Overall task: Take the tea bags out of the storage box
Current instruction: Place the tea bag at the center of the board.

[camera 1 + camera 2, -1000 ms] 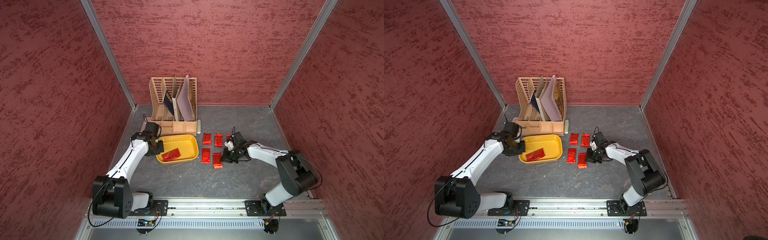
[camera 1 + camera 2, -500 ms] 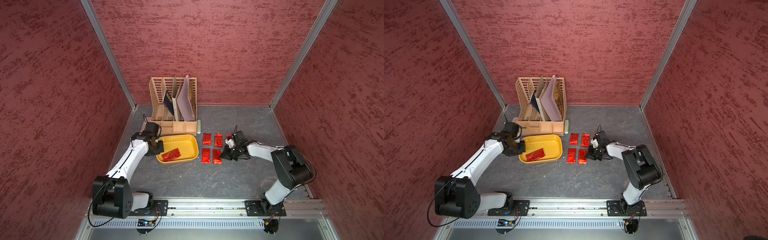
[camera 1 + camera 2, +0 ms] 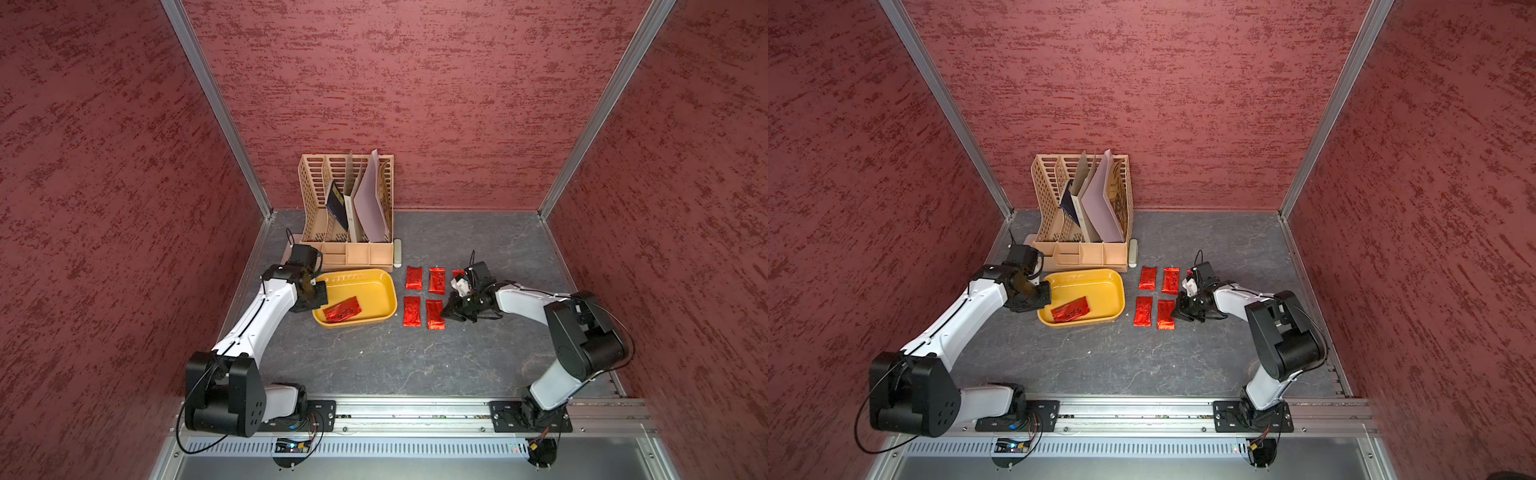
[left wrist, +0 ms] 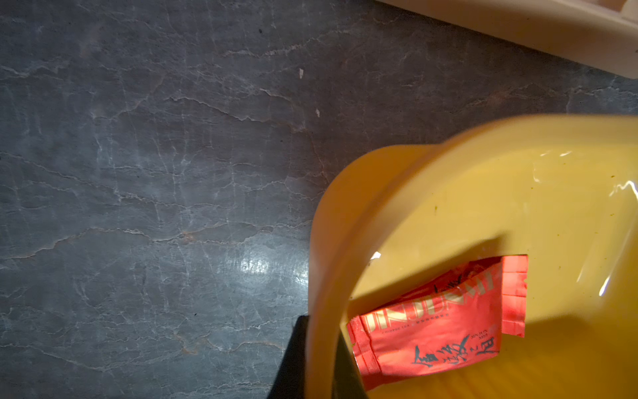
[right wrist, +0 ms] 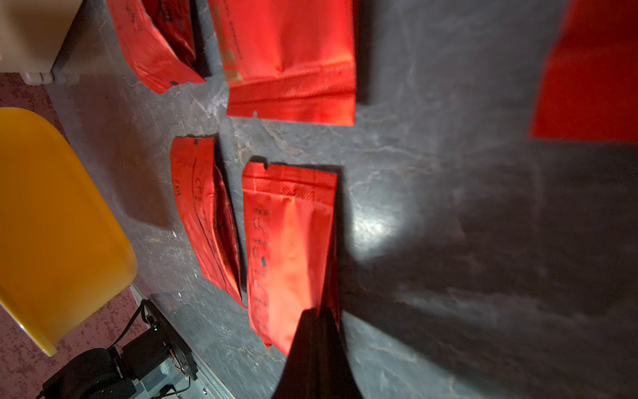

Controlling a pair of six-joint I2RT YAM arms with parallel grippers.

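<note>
The yellow storage box (image 3: 353,273) (image 3: 1088,272) holds one red tea bag (image 3: 341,309) (image 4: 438,324). My left gripper (image 3: 319,291) (image 4: 319,366) is shut on the box's left rim, one finger inside and one outside. Several tea bags lie in two rows on the table right of the box, the front pair (image 3: 412,311) (image 3: 435,314) and the back pair (image 3: 414,277) (image 3: 436,280). Another tea bag (image 3: 458,273) peeks out behind the right wrist. My right gripper (image 3: 448,311) (image 5: 316,314) is shut on the right edge of the front right tea bag (image 5: 286,248).
A tan slotted desk organizer (image 3: 347,208) with papers stands behind the box, with a small beige piece (image 3: 397,252) at its right foot. Red walls close in three sides, and a metal rail (image 3: 415,409) runs along the front.
My right gripper has drawn the front right tea bag a little toward the back, level with the tea bag beside it. The left gripper has stayed on the box rim.
</note>
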